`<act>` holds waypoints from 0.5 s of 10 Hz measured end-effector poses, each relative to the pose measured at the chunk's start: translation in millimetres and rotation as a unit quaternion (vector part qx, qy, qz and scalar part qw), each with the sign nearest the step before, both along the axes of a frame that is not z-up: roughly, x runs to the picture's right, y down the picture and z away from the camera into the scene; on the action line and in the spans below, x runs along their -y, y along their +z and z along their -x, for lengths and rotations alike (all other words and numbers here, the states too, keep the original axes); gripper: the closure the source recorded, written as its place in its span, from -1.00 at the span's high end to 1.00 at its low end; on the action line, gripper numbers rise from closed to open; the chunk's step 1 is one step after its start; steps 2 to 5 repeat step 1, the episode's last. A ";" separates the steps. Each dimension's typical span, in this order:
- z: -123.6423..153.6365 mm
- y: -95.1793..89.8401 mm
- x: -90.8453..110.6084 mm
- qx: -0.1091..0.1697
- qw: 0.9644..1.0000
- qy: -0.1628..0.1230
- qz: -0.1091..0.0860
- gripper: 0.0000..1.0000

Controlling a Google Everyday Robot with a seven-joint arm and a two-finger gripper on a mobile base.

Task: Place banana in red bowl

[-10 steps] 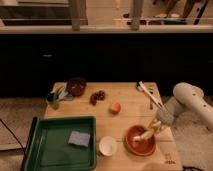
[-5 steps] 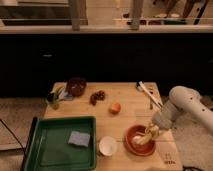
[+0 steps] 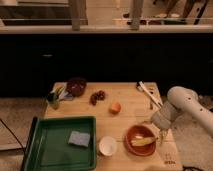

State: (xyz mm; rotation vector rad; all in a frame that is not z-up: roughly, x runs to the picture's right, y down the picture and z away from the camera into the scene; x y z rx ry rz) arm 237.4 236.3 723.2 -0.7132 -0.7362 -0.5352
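Observation:
The banana (image 3: 143, 142) lies flat inside the red bowl (image 3: 128, 135), which stands at the front right of the wooden table (image 3: 127, 117). My gripper (image 3: 159, 133) hangs from the white arm (image 3: 181, 100) just above the bowl's right rim, close to the banana's right end. It no longer touches the banana.
A green tray (image 3: 60, 120) with a blue-grey sponge (image 3: 79, 138) sits at the front left. A white cup (image 3: 107, 146) stands left of the bowl. An orange (image 3: 115, 107), dark grapes (image 3: 97, 95), a maroon bowl (image 3: 76, 86) and utensils (image 3: 149, 93) lie farther back.
The banana was held upright over the bowl and now lies flat inside it. The gripper has shifted a little to the left, toward the bowl's rim.

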 end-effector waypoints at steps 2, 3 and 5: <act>-4.2 2.1 3.5 -0.004 1.000 0.007 -0.002 0.60; -4.2 2.1 3.5 -0.004 1.000 0.007 -0.002 0.60; -4.2 2.1 3.5 -0.004 1.000 0.007 -0.002 0.60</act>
